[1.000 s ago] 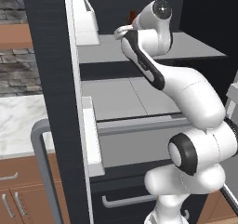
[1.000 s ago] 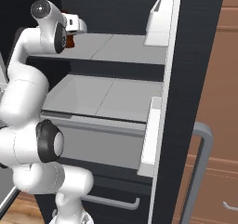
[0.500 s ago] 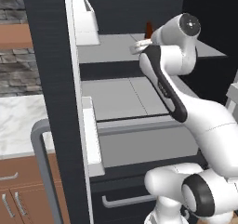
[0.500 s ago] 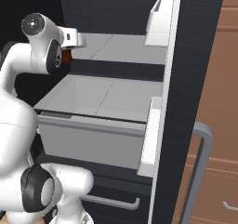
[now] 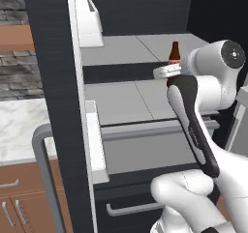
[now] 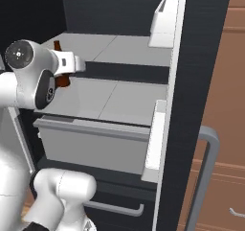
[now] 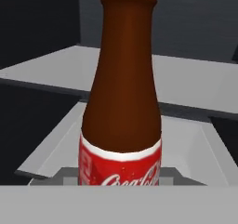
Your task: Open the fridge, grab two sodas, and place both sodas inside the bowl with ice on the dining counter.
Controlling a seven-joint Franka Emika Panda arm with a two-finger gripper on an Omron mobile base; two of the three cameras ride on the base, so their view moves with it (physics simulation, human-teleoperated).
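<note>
While fingers clamp soda (image 7: 122, 102) | smooth brown glass, narrow neck, red label | fridge (image 5: 53, 58) open

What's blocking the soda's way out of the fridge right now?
Nothing visible. The soda stands upright in the gripper, above the shelf; both fridge doors are swung open. The route beyond the doorway is out of frame.

The soda (image 7: 122, 107) hides the fingertips; its cap is cropped.

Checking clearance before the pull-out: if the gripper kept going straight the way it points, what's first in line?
The soda itself: it stands upright right ahead of the gripper, apparently already in its grip. Beyond it, the fridge back wall; depth unclear.
</note>
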